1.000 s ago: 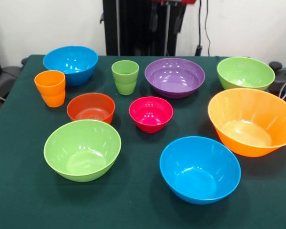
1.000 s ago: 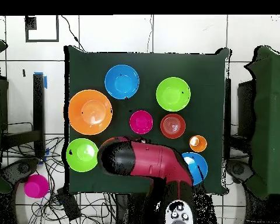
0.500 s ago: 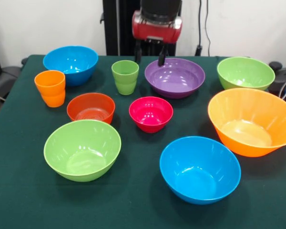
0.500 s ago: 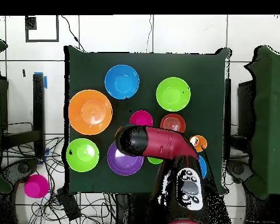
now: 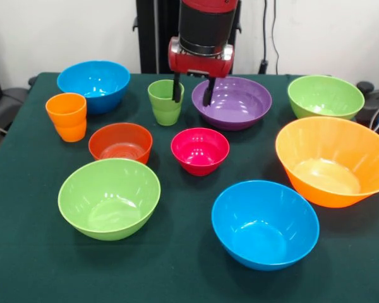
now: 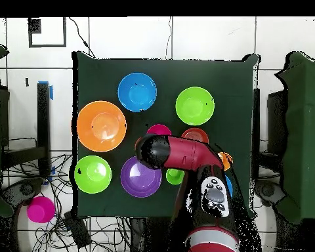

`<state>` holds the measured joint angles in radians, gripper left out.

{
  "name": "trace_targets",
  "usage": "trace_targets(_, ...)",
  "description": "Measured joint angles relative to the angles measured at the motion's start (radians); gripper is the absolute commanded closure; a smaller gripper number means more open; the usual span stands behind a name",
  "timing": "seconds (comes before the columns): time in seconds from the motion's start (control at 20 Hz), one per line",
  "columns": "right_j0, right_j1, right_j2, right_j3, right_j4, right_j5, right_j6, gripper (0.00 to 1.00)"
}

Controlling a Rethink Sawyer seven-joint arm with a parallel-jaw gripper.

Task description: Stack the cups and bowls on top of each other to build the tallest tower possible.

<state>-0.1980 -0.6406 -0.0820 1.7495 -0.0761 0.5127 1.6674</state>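
Your pincer [image 5: 191, 96] has dropped, jaws wide, in front of green cup [image 5: 165, 101] and purple bowl [image 5: 232, 102]; no stacking yet.

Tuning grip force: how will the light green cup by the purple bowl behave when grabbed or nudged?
The green cup looks like thin, glossy plastic, so probably light, stiff and a bit slippery. It stands upright and is taller than wide, so a sideways nudge may tip it. The open tool hangs above and in front of the cup, near the pink bowl; the stepped waist could help the grip.
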Motion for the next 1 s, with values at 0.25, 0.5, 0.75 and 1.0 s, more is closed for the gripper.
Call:
trace_targets(0.25, 0.0, 0.011, 0.0, -0.016, 0.0, 0.0, 0.0, 0.0)
trace_targets(0.5, 0.015, 0.025, -0.033, -0.042, -0.008, 0.014, 0.0, 0.0)
trace_targets(0.75, 0.033, 0.04, -0.082, -0.081, -0.032, 0.07, 0.0, 0.0)
trace_targets(1.0, 0.032, 0.041, -0.115, -0.109, -0.044, 0.115, 0.0, 0.0)
